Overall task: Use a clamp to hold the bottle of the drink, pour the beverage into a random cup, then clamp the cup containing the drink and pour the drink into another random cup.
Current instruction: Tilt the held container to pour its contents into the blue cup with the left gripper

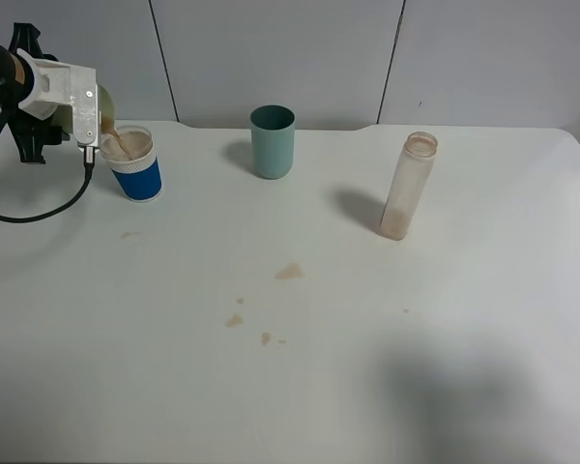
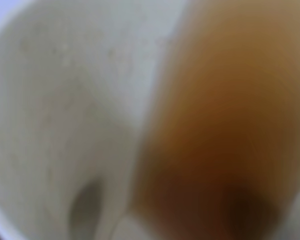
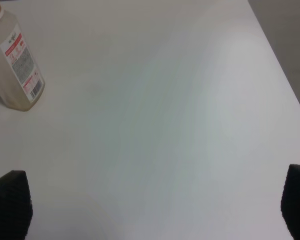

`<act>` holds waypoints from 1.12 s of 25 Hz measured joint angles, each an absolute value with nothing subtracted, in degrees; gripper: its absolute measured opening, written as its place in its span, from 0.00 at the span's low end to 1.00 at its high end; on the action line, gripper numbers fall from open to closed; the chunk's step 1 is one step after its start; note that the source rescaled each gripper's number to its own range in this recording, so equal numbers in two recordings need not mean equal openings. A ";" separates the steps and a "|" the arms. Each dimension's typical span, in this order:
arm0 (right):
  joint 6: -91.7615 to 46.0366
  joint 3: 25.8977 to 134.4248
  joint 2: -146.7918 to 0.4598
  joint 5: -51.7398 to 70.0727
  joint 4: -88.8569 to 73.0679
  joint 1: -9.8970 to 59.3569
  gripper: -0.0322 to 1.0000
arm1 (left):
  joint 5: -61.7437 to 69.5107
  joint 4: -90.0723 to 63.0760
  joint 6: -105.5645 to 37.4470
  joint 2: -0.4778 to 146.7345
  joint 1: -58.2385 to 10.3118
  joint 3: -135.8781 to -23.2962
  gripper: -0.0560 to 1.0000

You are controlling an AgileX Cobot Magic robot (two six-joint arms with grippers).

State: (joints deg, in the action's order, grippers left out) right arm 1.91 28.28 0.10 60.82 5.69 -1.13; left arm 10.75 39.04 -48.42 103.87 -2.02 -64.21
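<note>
Left gripper (image 1: pixel 85 116) clamped on tilted yellow-green cup (image 1: pixel 106 108); right gripper (image 3: pixel 150 205) wide apart, empty.

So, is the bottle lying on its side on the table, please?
No, the bottle stands upright on the table, well apart from the cups.

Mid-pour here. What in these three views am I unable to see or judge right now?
- Left gripper: its jaws sit behind its white mount and the tilted yellow-green cup in the exterior high view.
- Left wrist view: blurred, only the cup wall and brown beverage.
- Fill level in the blue-sleeved cup: partly hidden by the pouring cup.
- Right gripper: only fingertips show; absent from the exterior view.
- Bottle: top cut off in the right wrist view.
</note>
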 joint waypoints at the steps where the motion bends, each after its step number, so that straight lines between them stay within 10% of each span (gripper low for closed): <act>1: 1.91 28.28 0.10 60.82 5.69 -1.13 1.00 | 11.02 38.91 -48.46 104.02 -2.02 -64.77 0.07; 28: 1.91 28.28 0.10 60.82 5.69 -1.13 1.00 | 12.37 38.74 -54.42 104.64 -2.02 -66.41 0.07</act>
